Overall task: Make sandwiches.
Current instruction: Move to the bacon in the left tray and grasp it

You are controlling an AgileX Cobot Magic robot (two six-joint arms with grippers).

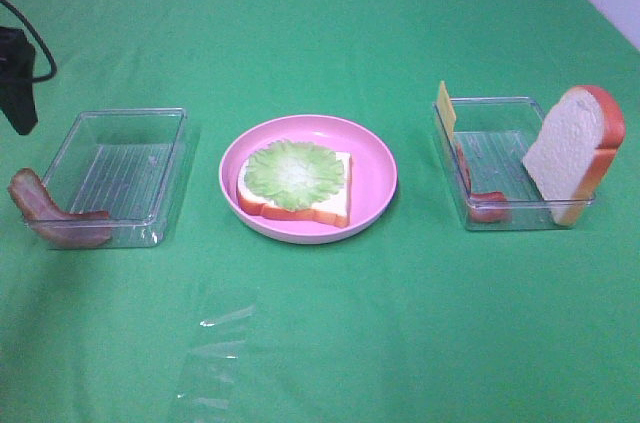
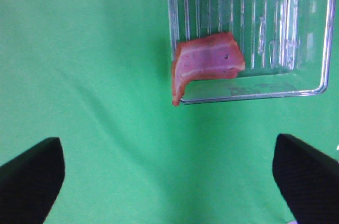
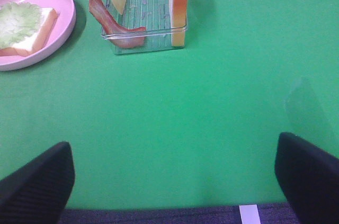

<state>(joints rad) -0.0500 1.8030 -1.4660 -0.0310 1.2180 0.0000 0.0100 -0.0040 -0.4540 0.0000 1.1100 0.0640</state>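
A white bread slice (image 1: pixel 330 198) with green lettuce (image 1: pixel 295 173) on top lies on the round pink plate (image 1: pixel 375 168) in the middle. A bacon strip (image 1: pixel 50 215) hangs over the front left corner of the left clear tray (image 1: pixel 150 115). The right clear tray (image 1: pixel 490 103) holds a yellow cheese square (image 1: pixel 445 106), a second bacon strip (image 1: pixel 487 205) and a bread slice (image 1: pixel 572 148) standing on edge. My left gripper (image 2: pixel 169 176) is open and empty, short of the left bacon (image 2: pixel 206 65). My right gripper (image 3: pixel 172 176) is open and empty, well short of the right tray (image 3: pixel 153 41).
Green cloth covers the table. The left arm's black end (image 1: pixel 18 73) shows at the far left edge of the exterior view. The right arm is out of that view. A patch of clear film (image 1: pixel 215 343) lies on the cloth near the front.
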